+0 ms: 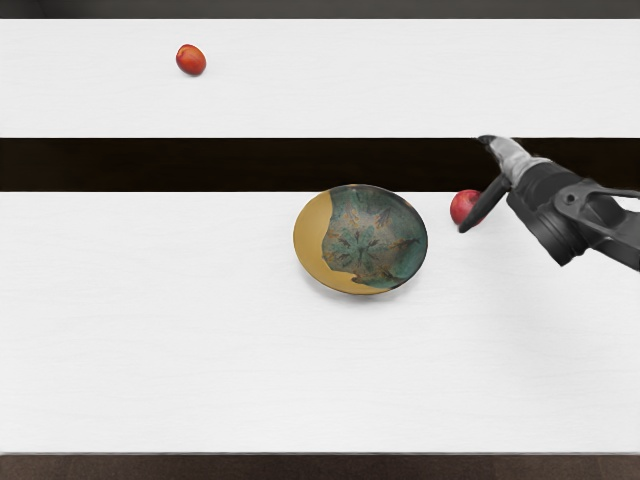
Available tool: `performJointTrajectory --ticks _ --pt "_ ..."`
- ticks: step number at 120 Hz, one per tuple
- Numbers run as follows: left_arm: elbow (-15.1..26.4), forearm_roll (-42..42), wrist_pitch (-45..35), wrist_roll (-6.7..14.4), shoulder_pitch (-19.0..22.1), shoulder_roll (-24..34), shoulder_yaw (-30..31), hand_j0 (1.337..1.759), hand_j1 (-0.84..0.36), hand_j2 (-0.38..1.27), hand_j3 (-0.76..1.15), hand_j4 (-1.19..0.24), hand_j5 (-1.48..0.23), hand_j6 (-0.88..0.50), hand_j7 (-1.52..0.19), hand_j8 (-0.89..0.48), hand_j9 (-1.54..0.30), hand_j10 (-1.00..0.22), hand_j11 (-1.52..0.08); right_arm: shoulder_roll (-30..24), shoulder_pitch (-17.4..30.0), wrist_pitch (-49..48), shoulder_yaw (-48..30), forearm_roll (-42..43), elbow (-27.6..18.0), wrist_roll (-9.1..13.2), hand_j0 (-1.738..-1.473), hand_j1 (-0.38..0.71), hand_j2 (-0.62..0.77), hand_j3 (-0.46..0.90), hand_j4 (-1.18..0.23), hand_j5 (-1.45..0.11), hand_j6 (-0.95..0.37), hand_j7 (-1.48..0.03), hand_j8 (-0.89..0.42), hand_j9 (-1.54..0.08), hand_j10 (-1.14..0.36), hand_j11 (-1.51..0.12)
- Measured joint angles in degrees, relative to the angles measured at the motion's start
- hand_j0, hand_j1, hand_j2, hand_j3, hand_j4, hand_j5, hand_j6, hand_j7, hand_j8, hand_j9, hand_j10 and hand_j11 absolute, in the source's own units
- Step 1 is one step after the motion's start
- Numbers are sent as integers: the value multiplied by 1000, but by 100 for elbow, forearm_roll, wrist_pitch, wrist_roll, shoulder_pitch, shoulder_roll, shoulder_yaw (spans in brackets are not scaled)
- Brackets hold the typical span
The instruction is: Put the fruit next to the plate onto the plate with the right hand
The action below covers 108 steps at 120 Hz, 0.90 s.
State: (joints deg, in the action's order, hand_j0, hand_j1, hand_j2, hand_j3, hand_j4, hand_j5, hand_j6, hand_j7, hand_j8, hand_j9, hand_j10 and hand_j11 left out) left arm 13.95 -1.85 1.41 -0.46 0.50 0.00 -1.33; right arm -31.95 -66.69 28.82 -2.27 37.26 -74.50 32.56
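A round plate (312,240) with an ochre rim and a mottled green centre lies in the middle of the near white table. Just right of it rests a small red fruit (462,205). My right hand (480,185) comes in from the right edge and hovers at the fruit's right side, one dark finger (483,205) slanting down against or just in front of it, another finger (497,148) pointing up and left. The fingers are spread and hold nothing. The fruit's right part is hidden by the finger.
A second red fruit (191,59) lies on the far white table at the upper left. A dark gap (200,165) runs between the two tabletops, right behind the plate and the hand.
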Motion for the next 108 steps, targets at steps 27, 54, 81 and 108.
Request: performJointTrajectory --ticks 27,54,81,108 --pt "1 0 0 0 -6 0 0 1658 349 0 0 0 0 0 0 0 0 0 0 332 34 177 229 7 158 -3 -1658 -107 -39 0 -205 -264 -206 -264 -205 -264 -205 -264" --pt "0 0 0 -1 -6 0 0 1658 349 0 0 0 0 0 0 0 0 0 0 534 173 464 268 9 298 -3 -1658 61 -67 0 -344 -446 -345 -446 -345 -446 -344 -446" --pt "-2 0 -1 -1 -5 0 -1 1658 349 0 0 0 0 0 0 0 0 0 0 543 313 502 275 61 321 -2 -1658 126 -70 0 -427 -500 -407 -523 -290 -526 -386 -525" --pt "-1 0 0 0 -6 0 0 1658 349 0 0 0 0 0 0 0 0 0 0 536 337 492 278 36 323 -2 -1657 222 -66 0 -518 -619 -493 -643 -361 -638 -471 -643"
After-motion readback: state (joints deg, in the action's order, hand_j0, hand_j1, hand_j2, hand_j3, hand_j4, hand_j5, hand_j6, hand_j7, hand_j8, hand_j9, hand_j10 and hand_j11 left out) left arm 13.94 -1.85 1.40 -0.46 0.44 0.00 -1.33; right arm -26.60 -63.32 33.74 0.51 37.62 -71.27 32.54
